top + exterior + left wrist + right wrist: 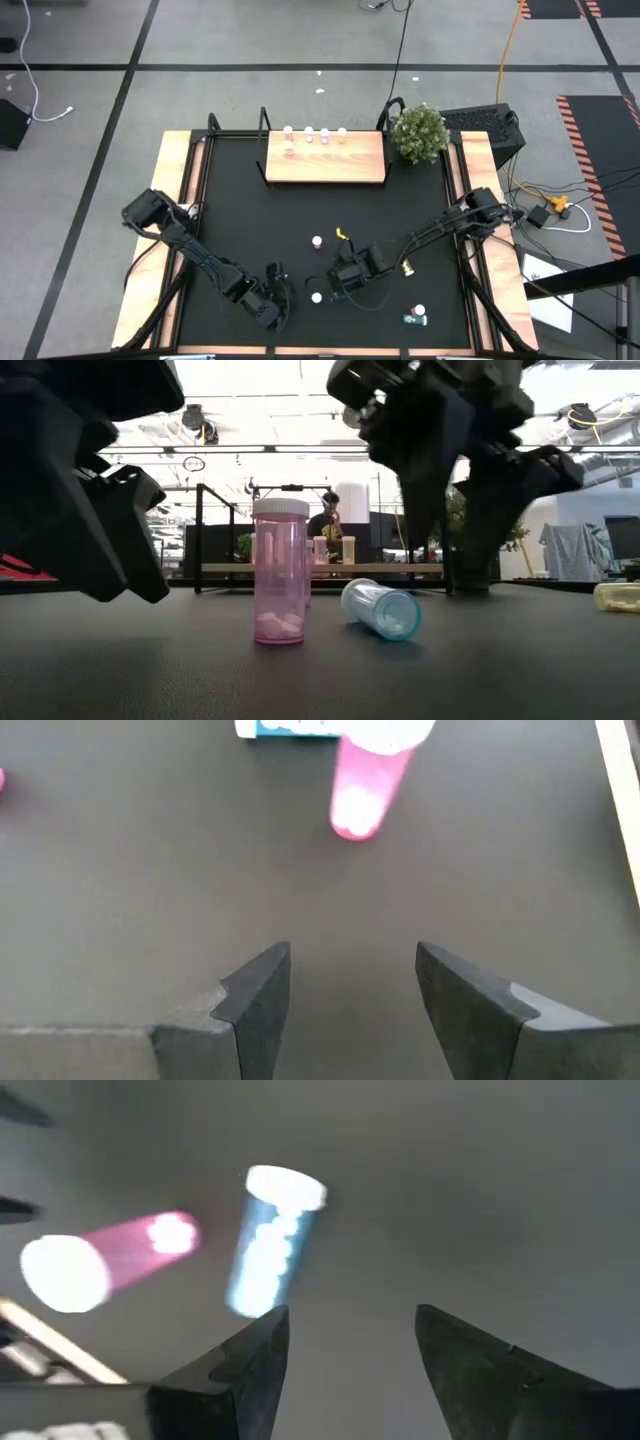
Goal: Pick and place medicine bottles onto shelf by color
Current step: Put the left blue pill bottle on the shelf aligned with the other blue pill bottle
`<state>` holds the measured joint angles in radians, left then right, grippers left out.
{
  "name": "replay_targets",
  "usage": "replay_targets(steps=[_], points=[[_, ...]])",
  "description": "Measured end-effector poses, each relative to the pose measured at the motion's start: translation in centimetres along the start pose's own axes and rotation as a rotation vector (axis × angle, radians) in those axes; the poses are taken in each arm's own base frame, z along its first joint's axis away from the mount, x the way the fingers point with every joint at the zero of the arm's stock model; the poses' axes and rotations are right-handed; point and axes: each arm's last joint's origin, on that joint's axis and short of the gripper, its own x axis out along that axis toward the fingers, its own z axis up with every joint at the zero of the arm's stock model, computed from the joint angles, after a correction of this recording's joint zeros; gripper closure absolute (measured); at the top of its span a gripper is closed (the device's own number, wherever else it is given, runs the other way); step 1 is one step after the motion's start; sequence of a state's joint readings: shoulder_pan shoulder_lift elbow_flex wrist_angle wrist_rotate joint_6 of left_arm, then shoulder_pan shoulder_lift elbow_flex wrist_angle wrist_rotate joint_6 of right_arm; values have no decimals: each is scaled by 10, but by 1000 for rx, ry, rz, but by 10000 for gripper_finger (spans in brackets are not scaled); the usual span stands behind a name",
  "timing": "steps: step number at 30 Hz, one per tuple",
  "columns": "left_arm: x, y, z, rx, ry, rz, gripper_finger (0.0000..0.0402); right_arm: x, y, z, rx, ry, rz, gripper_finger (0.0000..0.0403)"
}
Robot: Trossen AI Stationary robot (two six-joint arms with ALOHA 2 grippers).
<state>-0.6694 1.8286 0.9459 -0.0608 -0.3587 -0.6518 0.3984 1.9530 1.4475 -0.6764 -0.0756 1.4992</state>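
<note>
We saw the left gripper (279,296) hanging near the front edge of the black mat (230,190), its fingers (258,1000) parted and holding nothing. Just to its right stood a pink bottle (280,572) upright, and beside that a blue bottle (381,609) lay on its side. The right gripper (337,283) hovered close above the pair, its fingers (255,1355) likewise apart and empty. We judged that closing on the lying bottle could roll it away or knock the pink one over, since the two sat so close. The shelf (325,160) waited at the back edge with a few bottles already along it.
</note>
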Motion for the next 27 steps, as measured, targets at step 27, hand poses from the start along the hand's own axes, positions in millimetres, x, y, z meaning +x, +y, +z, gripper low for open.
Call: replay_targets(steps=[27], points=[[9,28,10,-51,78,59,186,42,5,-4,-61,-26,43,222]])
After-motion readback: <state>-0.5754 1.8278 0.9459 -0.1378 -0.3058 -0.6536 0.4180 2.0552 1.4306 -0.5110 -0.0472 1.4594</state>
